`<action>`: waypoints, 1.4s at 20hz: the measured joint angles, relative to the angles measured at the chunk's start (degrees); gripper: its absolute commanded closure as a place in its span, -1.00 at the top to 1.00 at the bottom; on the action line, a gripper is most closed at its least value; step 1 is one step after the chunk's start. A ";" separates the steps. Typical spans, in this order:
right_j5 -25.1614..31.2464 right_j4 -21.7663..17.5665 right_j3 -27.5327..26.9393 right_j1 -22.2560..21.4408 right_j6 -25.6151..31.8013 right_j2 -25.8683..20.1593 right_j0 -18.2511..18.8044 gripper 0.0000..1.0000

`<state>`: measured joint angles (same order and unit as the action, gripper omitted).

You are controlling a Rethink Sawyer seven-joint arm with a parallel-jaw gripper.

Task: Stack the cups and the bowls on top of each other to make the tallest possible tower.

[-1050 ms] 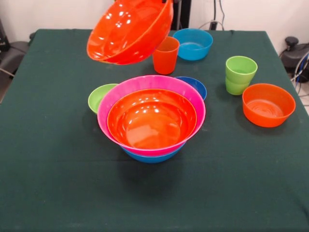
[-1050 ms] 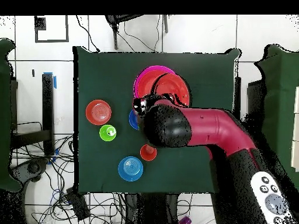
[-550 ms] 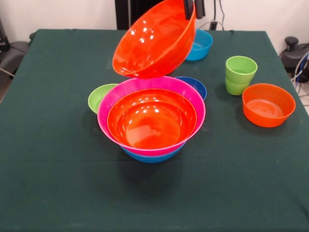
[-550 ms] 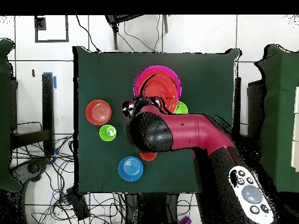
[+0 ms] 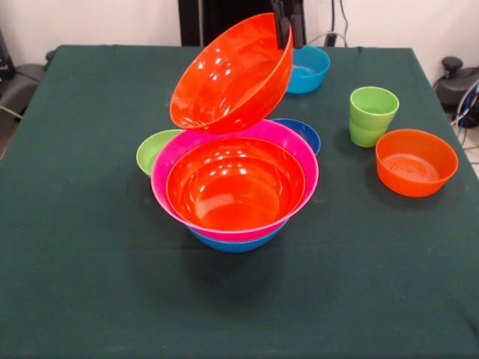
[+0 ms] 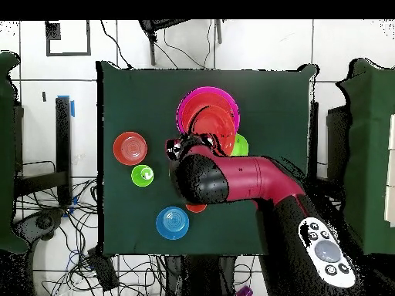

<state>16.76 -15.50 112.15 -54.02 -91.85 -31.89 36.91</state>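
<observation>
Nearest in the front view, at the middle of the green desk (image 5: 90, 299), stands the tower (image 5: 235, 191): a blue bowl at the bottom showing only its lower edge, a pink bowl in it, and a large orange bowl nested inside that. Peeking out behind the tower's left rim is a small lime green bowl (image 5: 153, 149), and behind its right rim a dark blue bowl (image 5: 303, 131). At the right of the frame sits a smaller orange bowl (image 5: 416, 161), with 2 lime green cups (image 5: 372, 115) nested together just behind and left of it.

Above the tower's far rim hangs a 2nd large orange bowl (image 5: 230, 75), tilted steeply with its opening facing the upper left; its lowest edge is at or just above the pink rim. The claw (image 5: 287, 26) comes down at the top of the frame, pinching this bowl's upper rim. Behind it, near the desk's far edge, is a light blue bowl (image 5: 308, 67).

In the overhead view the red arm (image 6: 254, 181) covers the middle of the desk.
</observation>
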 measured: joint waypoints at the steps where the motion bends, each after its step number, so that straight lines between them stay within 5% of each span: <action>1: 0.01 -0.24 0.01 0.18 0.00 0.40 -0.17 -1.00; 16: -0.51 -0.59 -0.06 4.32 0.00 3.68 -1.65 -1.00; 28: -7.34 -2.21 -0.21 9.56 0.00 5.98 -1.73 -1.00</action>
<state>9.43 -17.71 111.94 -44.45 -91.85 -25.91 35.19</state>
